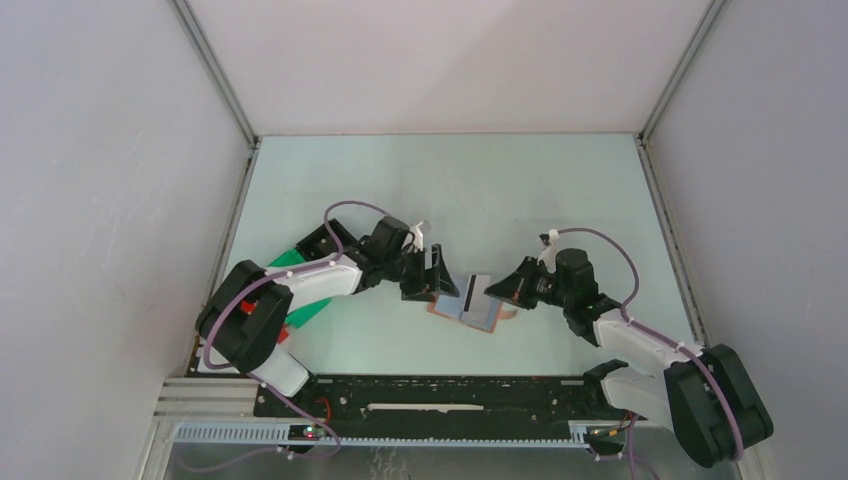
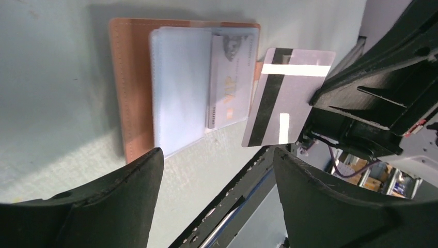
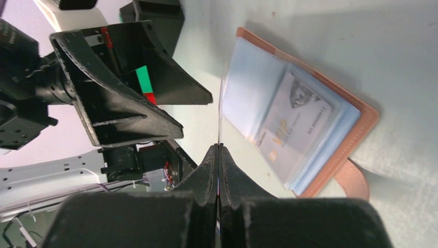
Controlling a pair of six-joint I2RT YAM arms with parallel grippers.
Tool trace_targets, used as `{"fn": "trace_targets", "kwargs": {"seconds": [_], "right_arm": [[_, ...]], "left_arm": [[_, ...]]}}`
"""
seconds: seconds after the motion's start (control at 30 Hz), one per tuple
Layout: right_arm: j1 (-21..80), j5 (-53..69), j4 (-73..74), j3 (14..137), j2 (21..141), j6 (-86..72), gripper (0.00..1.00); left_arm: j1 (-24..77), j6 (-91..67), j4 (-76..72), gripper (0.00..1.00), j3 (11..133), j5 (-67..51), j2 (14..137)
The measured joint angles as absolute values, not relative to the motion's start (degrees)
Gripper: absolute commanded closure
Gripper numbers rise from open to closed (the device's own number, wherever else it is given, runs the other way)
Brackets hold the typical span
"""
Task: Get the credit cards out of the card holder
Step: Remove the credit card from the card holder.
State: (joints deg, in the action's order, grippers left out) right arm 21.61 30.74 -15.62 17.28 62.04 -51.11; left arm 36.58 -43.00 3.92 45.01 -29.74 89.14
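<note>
The tan card holder (image 1: 447,307) (image 2: 129,93) (image 3: 356,126) lies open on the table, its clear sleeves up. One pale credit card (image 2: 230,88) (image 3: 294,124) sits in a sleeve. My right gripper (image 1: 497,291) (image 3: 219,148) is shut on another credit card (image 1: 473,292) (image 2: 286,98), grey with a black stripe, held up over the holder's right half. That card shows edge-on (image 3: 220,111) in the right wrist view. My left gripper (image 1: 432,275) (image 2: 218,155) hovers open over the holder's other side, nothing between its fingers.
Green (image 1: 292,258) and red (image 1: 283,328) bins lie under the left arm at the table's left edge. A black rail (image 1: 430,395) runs along the near edge. White walls enclose the table on three sides.
</note>
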Motion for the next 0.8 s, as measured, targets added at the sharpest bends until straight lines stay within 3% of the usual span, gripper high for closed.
{"fn": "trace_targets", "kwargs": {"seconds": [0.8], "right_arm": [[21.45, 38.81, -30.76, 17.28, 65.45, -59.09, 1.0]], "left_arm": [[35.33, -51.22, -15.97, 0.22, 43.81, -44.1, 90.87]]}}
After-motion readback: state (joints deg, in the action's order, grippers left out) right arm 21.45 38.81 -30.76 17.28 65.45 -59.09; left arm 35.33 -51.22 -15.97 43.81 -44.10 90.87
